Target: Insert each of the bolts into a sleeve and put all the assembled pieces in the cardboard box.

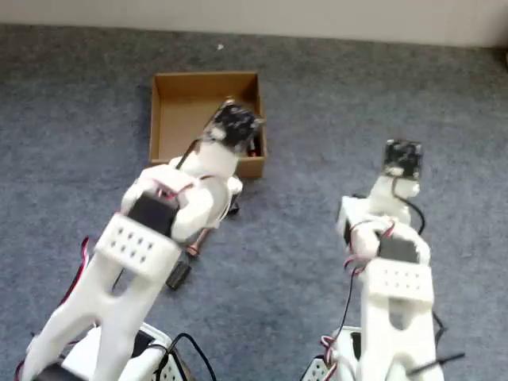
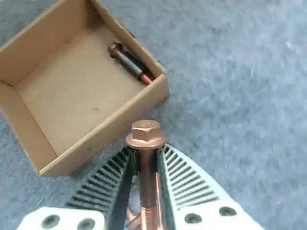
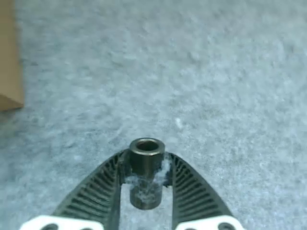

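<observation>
**Carrying surface.** Grey carpet [image 1: 333, 87] covers the whole work area.

**Cardboard box.** The cardboard box [image 1: 163, 119] stands open-topped near the far edge of the carpet, left of its middle. One assembled piece [image 2: 129, 62], a bolt seated in a dark sleeve with a red band at its end, lies flat on the box floor against one side wall. The bolt head points toward a corner of the box.

**Left arm.** The left gripper [image 2: 145, 152] hangs over the near right corner of the box, just outside its near wall [image 2: 103, 139]. The jaws are nearly closed and clamp the shank of a copper-coloured bolt [image 2: 145, 135]. The bolt's hexagonal flanged head projects past the fingertips [image 2: 120, 165]. The bolt carries no sleeve.

**Right arm.** The right gripper [image 3: 146, 155] is over bare carpet, well to the right of the box and apart from the left arm. The jaws are narrowly open and grip a dark sleeve [image 3: 146, 165] between them. The sleeve's open bore faces toward the wrist camera and is empty. A wall of the box shows at the side of this view.

**Other.** A small dark object [image 1: 178, 275] lies on the carpet beside the left arm. Whether it is a loose sleeve or a fitting of the arm cannot be told from the high view.
</observation>
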{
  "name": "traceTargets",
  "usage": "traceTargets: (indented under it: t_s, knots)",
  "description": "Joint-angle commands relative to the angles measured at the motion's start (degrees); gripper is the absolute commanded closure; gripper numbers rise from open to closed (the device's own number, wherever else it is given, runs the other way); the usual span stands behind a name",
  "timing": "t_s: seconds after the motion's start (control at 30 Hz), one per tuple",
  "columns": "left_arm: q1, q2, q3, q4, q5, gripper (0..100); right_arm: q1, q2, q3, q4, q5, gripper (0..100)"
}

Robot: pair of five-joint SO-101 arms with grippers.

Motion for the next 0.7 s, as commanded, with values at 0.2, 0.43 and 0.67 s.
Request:
traceTargets:
  t_s: [0.2, 0.43, 0.67]
  knots:
    - [-0.7, -23.7, 15.3, -11.6, 9.3, 99, -13.1, -23.2, 8.0, 0.1, 2.4, 99.3]
    - [-0.6, -35.3, 21.8, -17.3, 15.4, 99, -22.9, -30.7, 10.1, 0.1, 2.5, 99.3]
    - [-0.6, -43.1, 22.0, -17.3, 20.8, 99, -31.1, -34.6, 10.1, 0.1, 3.9, 99.3]
